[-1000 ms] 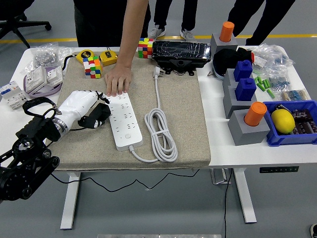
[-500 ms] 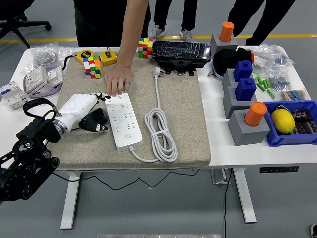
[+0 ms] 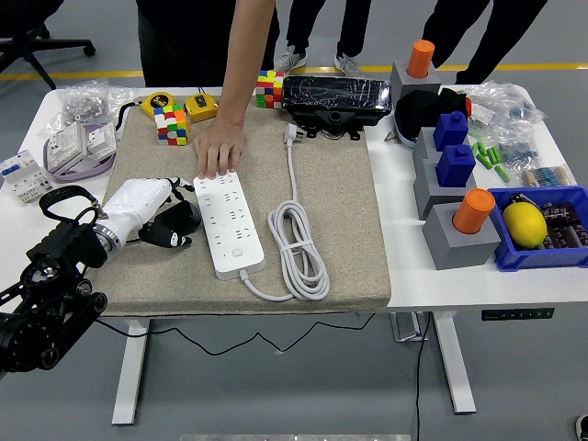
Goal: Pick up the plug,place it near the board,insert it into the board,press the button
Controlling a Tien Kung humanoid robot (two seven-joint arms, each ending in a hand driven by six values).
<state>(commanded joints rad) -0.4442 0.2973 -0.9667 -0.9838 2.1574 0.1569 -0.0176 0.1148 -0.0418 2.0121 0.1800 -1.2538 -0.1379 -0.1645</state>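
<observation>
You see a white table (image 3: 464,276) with a beige felt mat (image 3: 340,197). On the mat lies a long white power strip board (image 3: 227,223), its coiled white cable (image 3: 299,246) alongside. A person's hand (image 3: 220,148) presses the board's far end. Your robot's white left hand (image 3: 140,207), fingers curled, grips the black plug (image 3: 174,226) just left of the board.

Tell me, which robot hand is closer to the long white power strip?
Left. The left robot hand, holding a black plug, sits just left of the long white power strip. The right robot hand isn't in view.
</observation>
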